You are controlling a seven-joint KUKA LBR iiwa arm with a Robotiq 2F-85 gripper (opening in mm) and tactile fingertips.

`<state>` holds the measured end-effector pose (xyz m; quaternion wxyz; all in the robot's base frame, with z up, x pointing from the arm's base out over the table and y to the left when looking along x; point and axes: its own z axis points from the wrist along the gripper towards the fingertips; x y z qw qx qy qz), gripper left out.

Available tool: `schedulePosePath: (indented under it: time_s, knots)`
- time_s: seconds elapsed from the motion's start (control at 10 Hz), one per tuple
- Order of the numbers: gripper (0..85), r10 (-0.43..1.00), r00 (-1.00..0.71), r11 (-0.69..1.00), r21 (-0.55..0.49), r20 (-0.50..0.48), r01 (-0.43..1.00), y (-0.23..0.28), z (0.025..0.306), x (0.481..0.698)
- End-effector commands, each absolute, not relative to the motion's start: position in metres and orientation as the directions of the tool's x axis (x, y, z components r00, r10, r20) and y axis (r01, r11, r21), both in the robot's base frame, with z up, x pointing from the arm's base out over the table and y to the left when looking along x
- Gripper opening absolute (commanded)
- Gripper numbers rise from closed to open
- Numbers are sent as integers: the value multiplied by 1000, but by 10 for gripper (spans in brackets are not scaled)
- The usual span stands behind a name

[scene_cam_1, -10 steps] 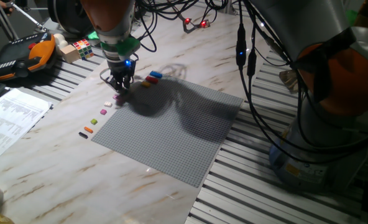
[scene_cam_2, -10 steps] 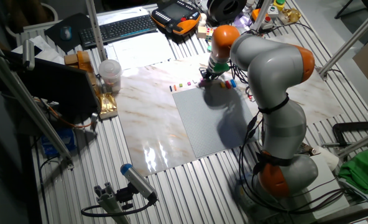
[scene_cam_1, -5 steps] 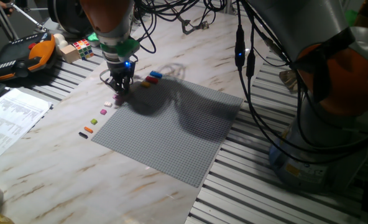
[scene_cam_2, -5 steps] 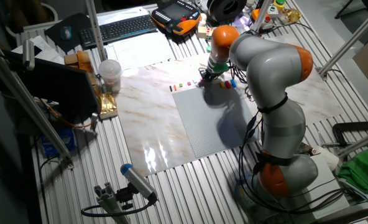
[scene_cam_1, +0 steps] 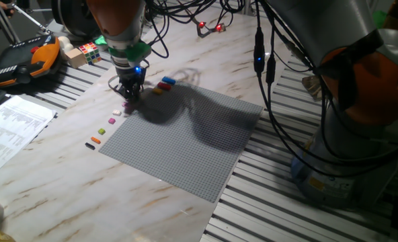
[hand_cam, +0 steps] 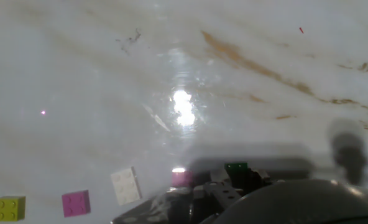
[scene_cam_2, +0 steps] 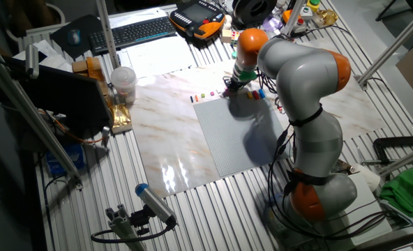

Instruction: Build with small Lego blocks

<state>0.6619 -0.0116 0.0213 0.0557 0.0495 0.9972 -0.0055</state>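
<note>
Bricks lie in a loose row on the marble table [scene_cam_1: 64,175] beside the grey baseplate [scene_cam_1: 185,144]; the pink brick [scene_cam_1: 127,105] sits just under the gripper [scene_cam_1: 130,94]. The gripper has lowered slightly and its jaws are closing, so the pick looks under way. Jaw opening probably narrow, but I cannot tell
</note>
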Motion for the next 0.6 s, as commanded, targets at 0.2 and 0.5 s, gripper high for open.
schedulePosePath:
  time_s: [0.2, 0.5]
  knots:
    - [7, 92, -990, 996, -11, -105, 94, -12, 24, 660]
    - [7, 79, -993, 996, -32, -92, 82, -17, 42, 647]
